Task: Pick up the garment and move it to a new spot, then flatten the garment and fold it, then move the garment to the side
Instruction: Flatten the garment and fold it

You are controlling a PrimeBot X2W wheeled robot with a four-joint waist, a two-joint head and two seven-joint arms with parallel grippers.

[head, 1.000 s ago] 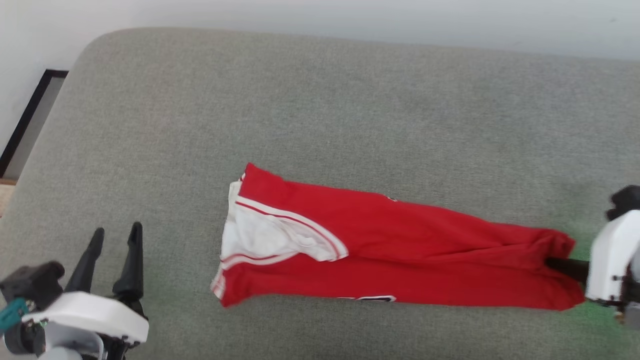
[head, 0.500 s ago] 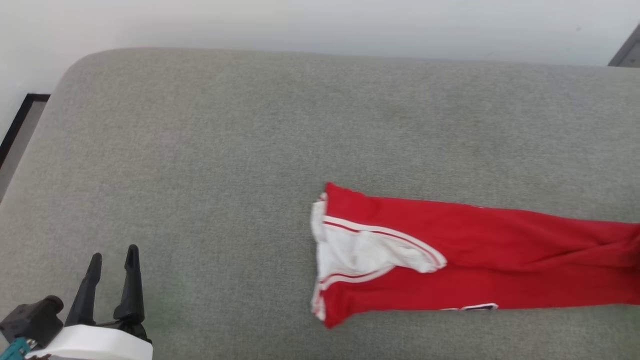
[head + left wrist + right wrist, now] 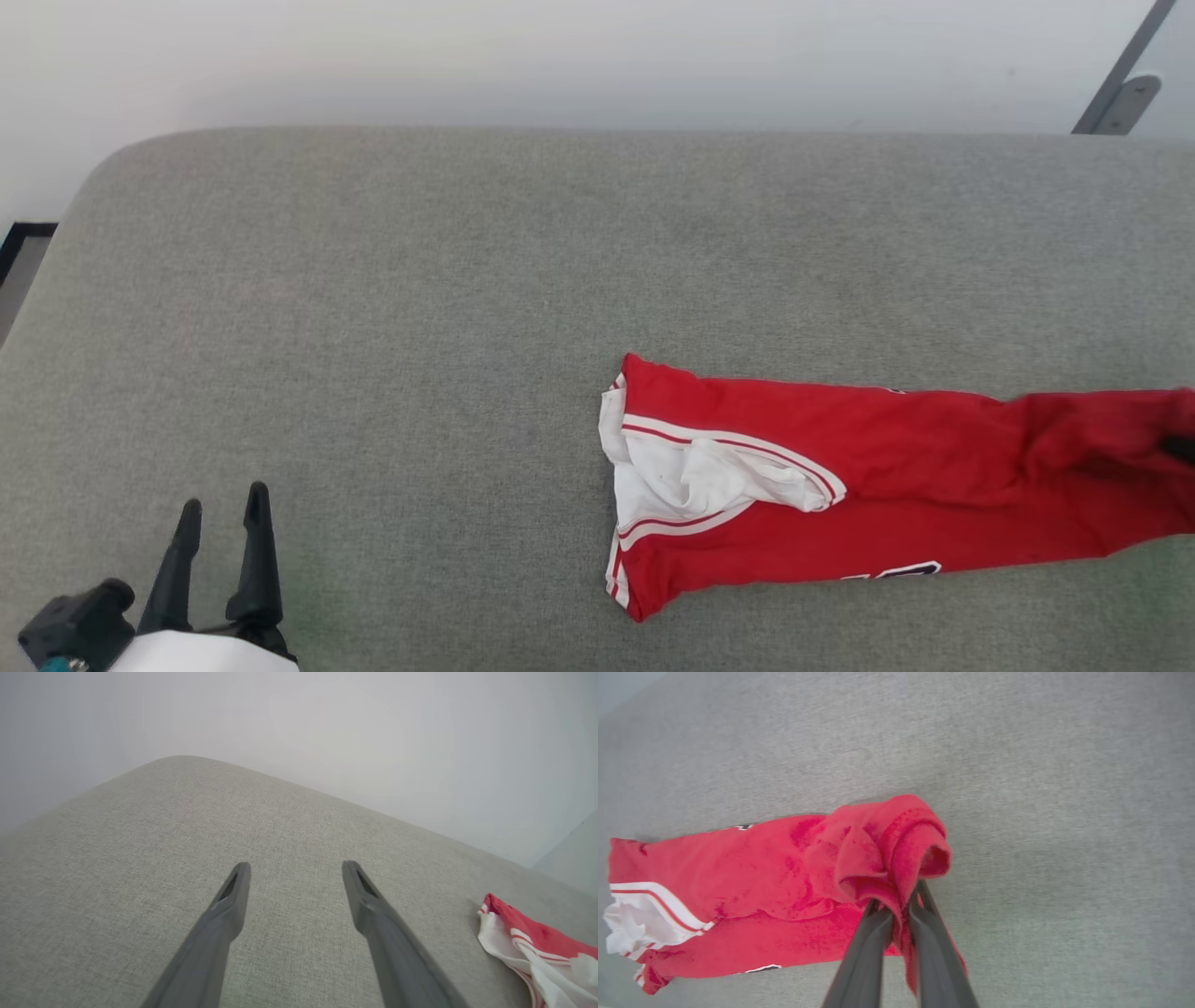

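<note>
The garment [image 3: 887, 448], a red jersey folded into a long strip, lies on the grey cushion [image 3: 373, 327] at the right. Its white sleeve with red stripes [image 3: 691, 476] faces left, and a bit of black print shows at the lower edge. In the right wrist view my right gripper [image 3: 896, 903] is shut on the bunched red end of the garment [image 3: 761, 868]; a dark finger [image 3: 1180, 449] shows at the head view's right edge. My left gripper [image 3: 224, 501] stands open at the lower left, far from the cloth. Between its fingers my left gripper [image 3: 295, 865] holds nothing, with the garment [image 3: 537, 942] off to its right.
A white wall [image 3: 560, 56] runs behind the cushion. The cushion's rounded corner [image 3: 103, 168] is at the left, with a dark frame [image 3: 19, 243] beyond it. A grey metal bracket [image 3: 1120, 93] shows at the upper right.
The garment has slid to the right across the cushion, its right end held and bunched up. The head view has shifted too. My left gripper stays open at the lower left.
</note>
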